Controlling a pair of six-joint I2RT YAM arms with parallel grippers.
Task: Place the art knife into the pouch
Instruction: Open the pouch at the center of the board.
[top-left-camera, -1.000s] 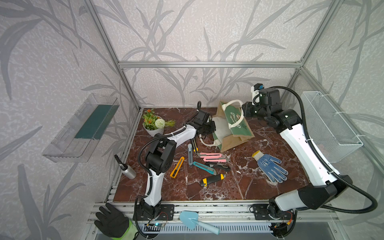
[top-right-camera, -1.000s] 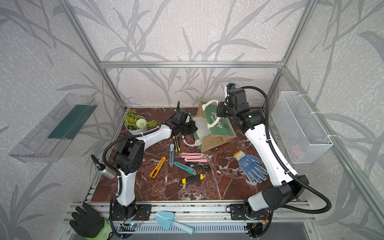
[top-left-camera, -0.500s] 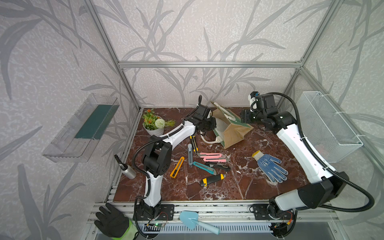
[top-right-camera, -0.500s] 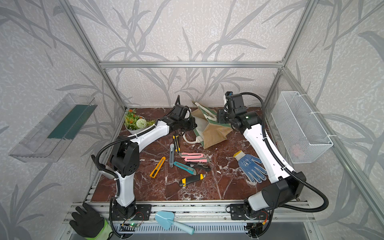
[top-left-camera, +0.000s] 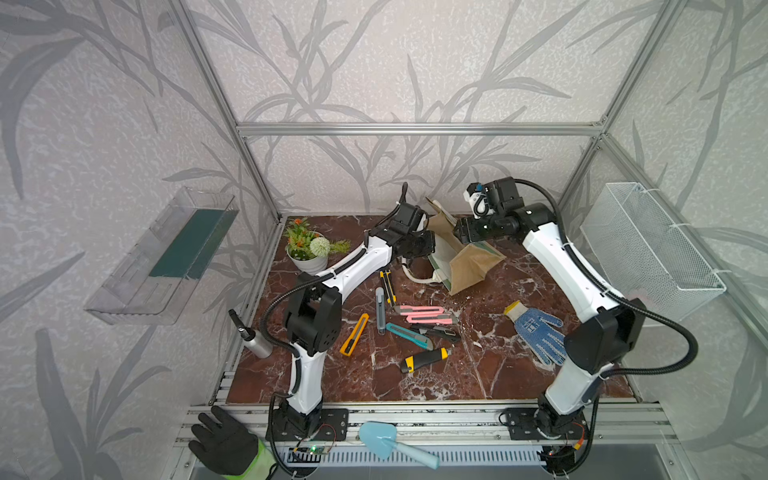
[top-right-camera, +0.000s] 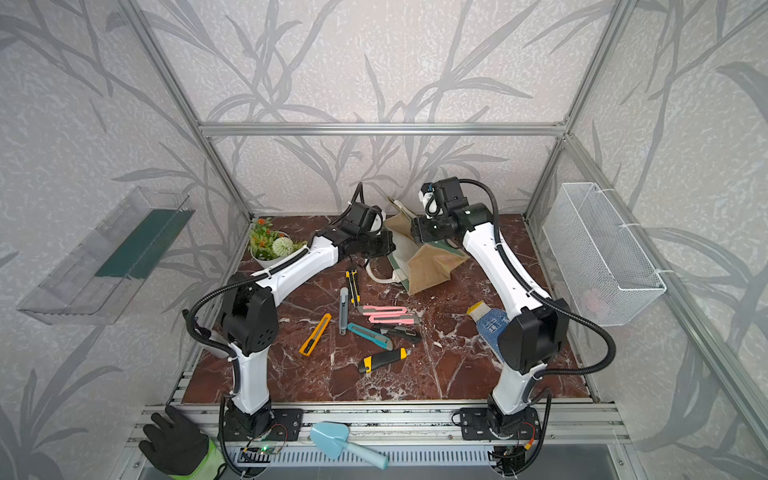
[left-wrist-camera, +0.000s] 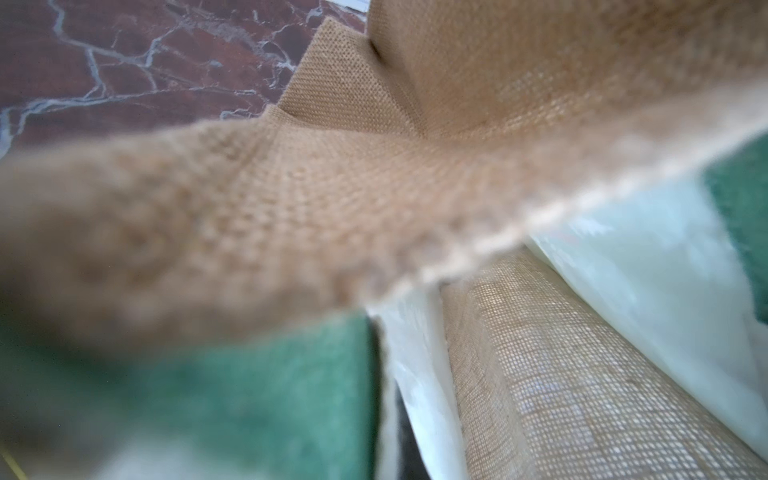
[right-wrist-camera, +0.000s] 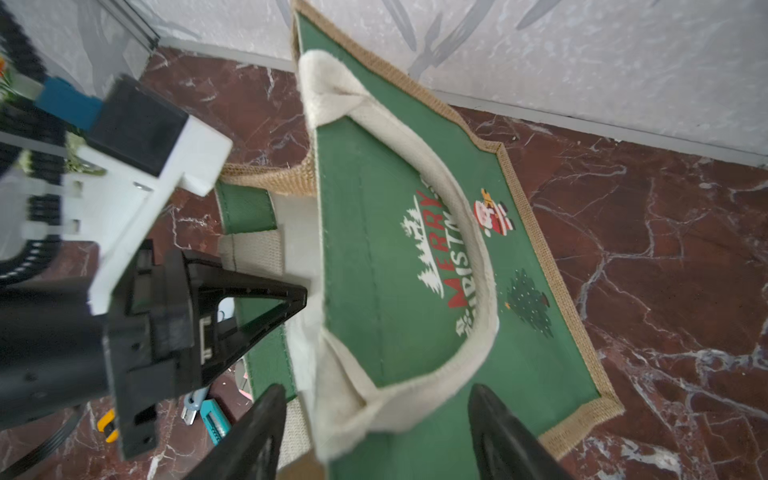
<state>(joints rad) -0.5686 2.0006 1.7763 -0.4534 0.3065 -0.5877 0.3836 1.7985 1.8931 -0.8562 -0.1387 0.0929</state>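
Left gripper (top-left-camera: 426, 247): jaws closed tight on the rim of the pouch (top-left-camera: 469, 266) at its mouth, holding that edge up. The left wrist view is filled at close range with blurred jute and white lining. Right gripper (right-wrist-camera: 376, 432): jaws spread wide, one finger on either side of the white handle (right-wrist-camera: 478, 291) and the lower edge of the green printed face, pinching nothing. The pouch sits at the rear centre of the marble table (top-left-camera: 498, 374), tipped, with its lower end on the table and its raised rim close to the back wall. The knives all lie loose on the table in front of the pouch. A slim black-and-yellow knife (top-left-camera: 387, 286) is nearest the mouth, with a grey knife (top-left-camera: 380, 309) just beside it. Which one is the art knife cannot be told. Room at the rear is tight, with the back wall behind and a potted plant (top-left-camera: 309, 249) in the corner by the left arm. A blue work glove (top-left-camera: 536, 332) lies beside the right arm. The front strip of the table is bare marble.
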